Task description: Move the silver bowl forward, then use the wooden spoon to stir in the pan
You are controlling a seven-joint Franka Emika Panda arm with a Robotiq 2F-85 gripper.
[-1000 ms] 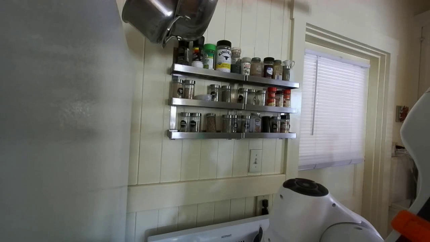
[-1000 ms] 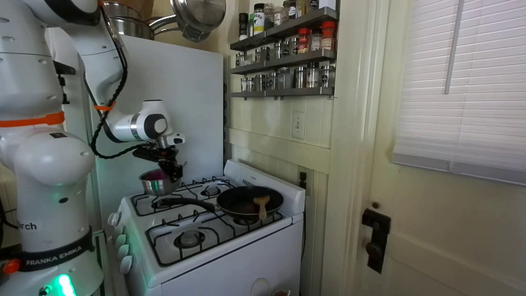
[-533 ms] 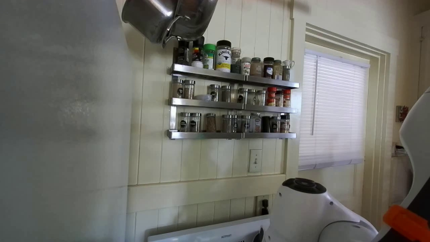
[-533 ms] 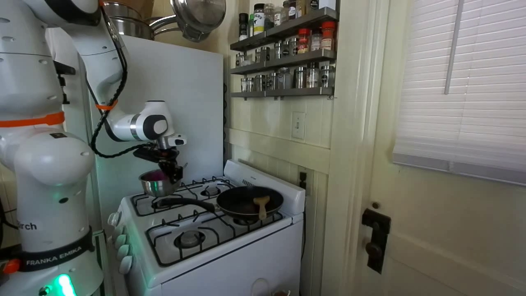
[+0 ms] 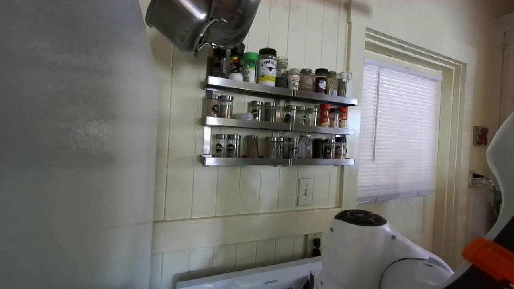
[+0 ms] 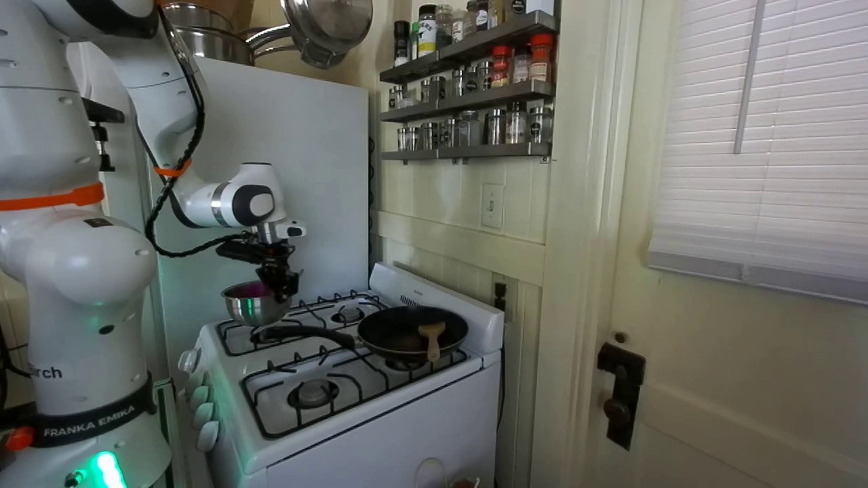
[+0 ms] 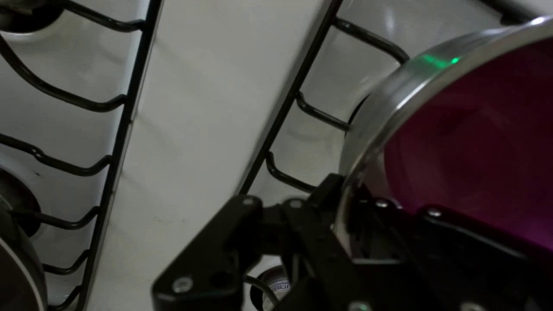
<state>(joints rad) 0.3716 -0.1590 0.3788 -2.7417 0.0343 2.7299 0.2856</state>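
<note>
White stove [image 6: 380, 434] has the pan [image 6: 392, 331] near its back edge, silver bowl [image 6: 251, 312] nearer the front edge. Gripper [image 7: 348, 194] is pinching the bowl's rim tight, fingers inside and out. Wooden spoon [image 6: 432, 332] is just lying in the pan.

Silver bowl [image 6: 251, 310], magenta inside; black pan [image 6: 388, 332]; tan spoon [image 6: 432, 337].

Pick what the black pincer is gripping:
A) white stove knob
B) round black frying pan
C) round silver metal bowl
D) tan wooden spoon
C: in the wrist view, the black pincer is closed on the rim of the round silver metal bowl.
</note>
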